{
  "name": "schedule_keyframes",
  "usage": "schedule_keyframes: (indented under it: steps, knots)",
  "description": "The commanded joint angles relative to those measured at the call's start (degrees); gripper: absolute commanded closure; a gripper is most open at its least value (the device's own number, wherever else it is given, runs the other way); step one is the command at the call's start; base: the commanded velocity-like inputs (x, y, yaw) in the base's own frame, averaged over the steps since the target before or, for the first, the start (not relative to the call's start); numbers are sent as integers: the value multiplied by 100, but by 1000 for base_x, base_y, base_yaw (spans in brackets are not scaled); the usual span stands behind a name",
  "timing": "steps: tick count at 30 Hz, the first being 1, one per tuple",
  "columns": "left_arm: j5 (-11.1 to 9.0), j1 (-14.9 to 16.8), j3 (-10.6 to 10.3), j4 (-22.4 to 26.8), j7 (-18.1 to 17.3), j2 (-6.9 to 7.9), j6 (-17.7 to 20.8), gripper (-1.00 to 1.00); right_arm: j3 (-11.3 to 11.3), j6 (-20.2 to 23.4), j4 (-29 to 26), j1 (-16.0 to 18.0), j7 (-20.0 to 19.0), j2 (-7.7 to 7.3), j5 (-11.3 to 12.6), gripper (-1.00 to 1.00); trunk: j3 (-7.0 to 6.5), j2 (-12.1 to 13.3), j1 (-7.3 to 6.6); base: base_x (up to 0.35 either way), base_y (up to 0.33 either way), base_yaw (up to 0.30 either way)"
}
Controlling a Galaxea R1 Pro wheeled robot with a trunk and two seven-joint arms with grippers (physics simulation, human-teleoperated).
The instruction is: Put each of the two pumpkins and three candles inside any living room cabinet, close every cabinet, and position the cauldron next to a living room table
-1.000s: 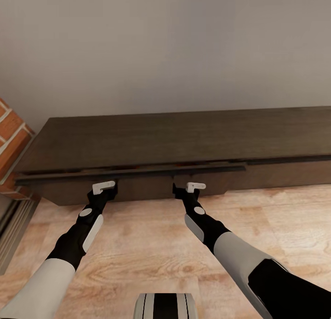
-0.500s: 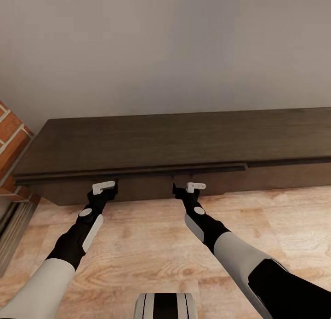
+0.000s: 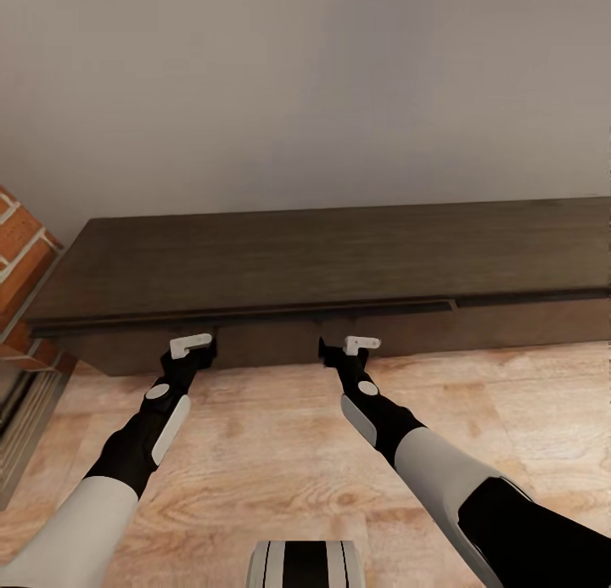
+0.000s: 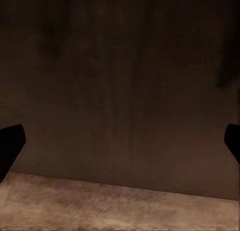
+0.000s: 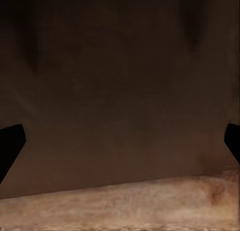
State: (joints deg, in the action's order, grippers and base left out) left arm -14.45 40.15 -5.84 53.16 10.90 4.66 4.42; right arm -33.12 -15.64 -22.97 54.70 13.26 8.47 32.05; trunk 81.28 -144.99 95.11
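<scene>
Lower frame: two arms reach forward over wood floor. Left gripper and right gripper against drawer front, fingers spread wide, grasping nothing. Frame middle: one cabinet, long, dark, drawer at left pushed in. Step, by my guess: closing drawers. Next move calls for backing away from cabinet. Pumpkins, candles: none seen. Behind: plain wall.

Cabinet: right end cut off by the frame's right edge. Brick wall, left edge: partly cut off. Both wrist views: fingertips cropped at the side edges; dark cabinet front blurred, drawer seams indistinct.
</scene>
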Motion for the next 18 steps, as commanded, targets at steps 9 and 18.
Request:
schedule_keyframes:
  steps: [9,18]
  knots:
    - [-48,2,-31,35,52,9,15,-100,-47,-27,3,6,36,-3,47,-100,4,-2,-4,-325,0,0]
    - [-46,-10,-31,95,52,8,21,-100,-46,-20,3,6,37,-3,45,-100,4,-2,-4,-343,0,0]
